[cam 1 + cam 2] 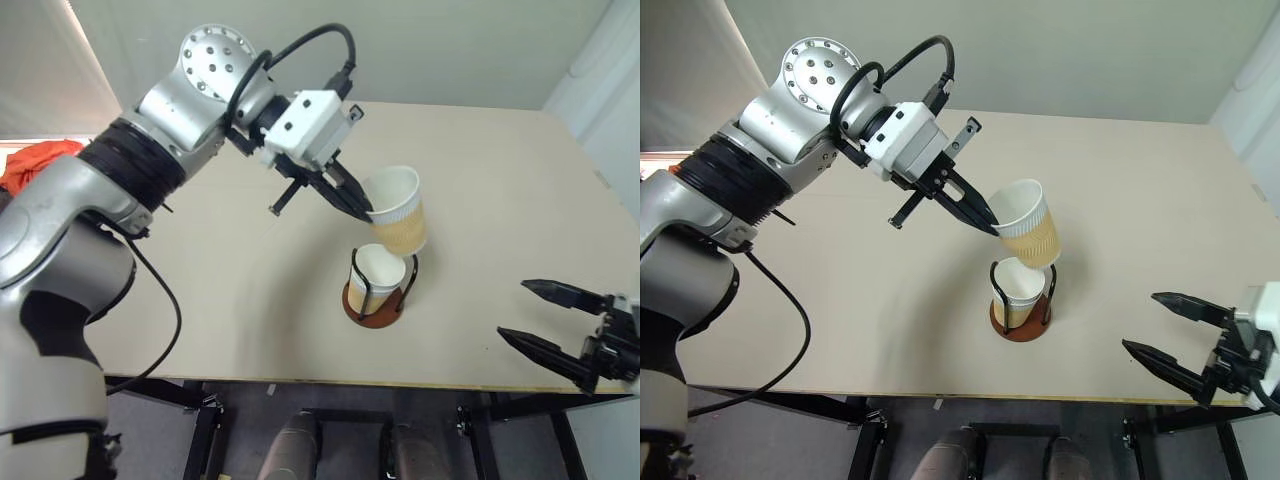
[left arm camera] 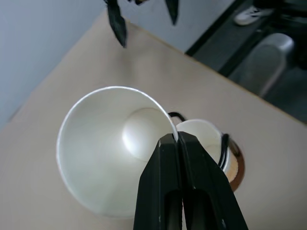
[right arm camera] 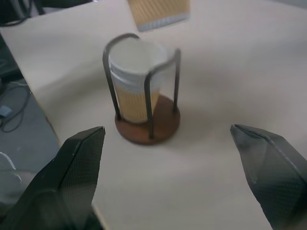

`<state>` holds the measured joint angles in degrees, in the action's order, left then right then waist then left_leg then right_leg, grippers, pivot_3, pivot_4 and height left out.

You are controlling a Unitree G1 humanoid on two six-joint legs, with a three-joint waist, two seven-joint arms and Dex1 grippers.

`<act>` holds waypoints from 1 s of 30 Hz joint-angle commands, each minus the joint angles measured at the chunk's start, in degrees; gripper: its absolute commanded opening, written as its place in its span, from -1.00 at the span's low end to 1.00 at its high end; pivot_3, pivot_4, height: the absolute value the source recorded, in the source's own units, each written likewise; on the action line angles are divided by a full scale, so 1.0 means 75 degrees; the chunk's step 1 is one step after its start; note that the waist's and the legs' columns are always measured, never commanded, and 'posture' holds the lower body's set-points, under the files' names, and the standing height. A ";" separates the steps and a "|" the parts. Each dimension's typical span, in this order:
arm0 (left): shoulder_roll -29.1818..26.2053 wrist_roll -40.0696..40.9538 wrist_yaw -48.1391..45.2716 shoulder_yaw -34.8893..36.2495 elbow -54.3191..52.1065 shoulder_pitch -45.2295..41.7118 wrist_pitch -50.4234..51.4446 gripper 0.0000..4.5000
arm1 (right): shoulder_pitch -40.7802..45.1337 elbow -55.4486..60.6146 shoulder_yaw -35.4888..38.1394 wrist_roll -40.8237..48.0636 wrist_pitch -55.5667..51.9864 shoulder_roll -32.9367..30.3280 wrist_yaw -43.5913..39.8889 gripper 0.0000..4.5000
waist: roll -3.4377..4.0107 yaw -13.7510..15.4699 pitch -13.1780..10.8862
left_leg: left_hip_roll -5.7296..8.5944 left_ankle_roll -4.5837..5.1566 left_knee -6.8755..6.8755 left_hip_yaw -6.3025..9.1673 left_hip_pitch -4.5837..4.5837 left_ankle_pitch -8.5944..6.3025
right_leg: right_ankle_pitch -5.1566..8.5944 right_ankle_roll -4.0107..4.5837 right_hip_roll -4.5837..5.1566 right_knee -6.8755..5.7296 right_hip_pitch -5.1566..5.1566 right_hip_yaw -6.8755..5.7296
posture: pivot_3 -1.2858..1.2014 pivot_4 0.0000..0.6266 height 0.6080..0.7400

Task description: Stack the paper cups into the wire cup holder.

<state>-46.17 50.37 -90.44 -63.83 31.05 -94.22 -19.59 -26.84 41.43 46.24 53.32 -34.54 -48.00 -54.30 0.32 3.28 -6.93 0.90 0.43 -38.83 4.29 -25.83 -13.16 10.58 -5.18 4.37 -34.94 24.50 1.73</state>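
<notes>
Tapered paper cup [image 1: 1028, 224] pinched by left end effector [image 1: 988, 224] above wire holder [image 1: 1020, 300]; right end effector [image 1: 1158, 330] wide.

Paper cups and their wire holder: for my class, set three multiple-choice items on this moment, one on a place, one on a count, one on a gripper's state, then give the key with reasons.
1. Where is the held paper cup?
A. Above the wire cup holder
B. Lying on the table
C. Inside the right gripper

2. How many cups are visible in the head views?
A. One
B. Two
C. Four

3. How does the left gripper stand?
A. Wide open, empty
B. Shut on the cup's rim
C. Resting on the table

Key:
1 A, the cup hangs tilted just over the holder.
2 B, one is held and one cup in the holder.
3 B, its fingers pinch the white rim.
</notes>
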 commanded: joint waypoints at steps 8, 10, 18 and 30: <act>-0.0032 0.0487 -0.0275 -0.0973 0.0153 -0.0604 -0.0787 -0.99 | -0.0961 0.0248 0.1104 -0.0328 0.0133 -0.0042 -0.0445 0.97 | 0.0000 -0.0052 -0.0001 | 0.0000 0.0018 -0.0028 0.0002 0.0006 -0.0007 | 0.0014 0.0060 -0.0002 -0.0004 -0.0017 0.0001 | 0.03 -0.52 1.00; -0.0048 0.0448 -0.0275 -0.1135 0.0227 -0.0657 -0.0869 -0.99 | -0.0890 0.0273 0.1046 -0.0329 0.0135 -0.0058 -0.0404 0.97 | 0.0000 -0.0063 -0.0001 | -0.0002 0.0021 -0.0027 0.0008 0.0005 -0.0006 | 0.0014 0.0059 -0.0003 -0.0004 -0.0017 0.0000 | 0.03 -0.52 1.00; -0.0092 0.0419 -0.0275 -0.1691 0.0306 -0.0755 -0.1045 -0.99 | -0.0660 0.0255 0.0836 -0.0395 0.0121 -0.0063 -0.0372 0.97 | 0.0002 -0.0057 -0.0001 | 0.0000 0.0008 -0.0027 0.0009 -0.0005 -0.0003 | 0.0027 0.0047 -0.0004 -0.0001 -0.0015 -0.0001 | 0.03 -0.52 1.00; 0.0144 0.0049 -0.0275 -0.2032 0.0410 -0.0584 -0.1142 -0.99 | -0.0352 0.0191 0.0486 -0.0603 0.0122 -0.0057 -0.0201 0.97 | 0.0002 -0.0030 -0.0001 | 0.0001 -0.0001 -0.0028 0.0012 -0.0005 -0.0020 | 0.0037 0.0042 -0.0002 -0.0001 -0.0018 -0.0002 | 0.03 -0.52 1.00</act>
<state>-45.07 50.68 -90.45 -80.25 33.82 -97.69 -28.49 -29.80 42.49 50.16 49.12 -34.15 -47.98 -56.41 0.34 3.05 -6.94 0.90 0.42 -39.04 4.37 -25.86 -13.31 10.86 -4.86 4.35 -34.95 24.37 1.72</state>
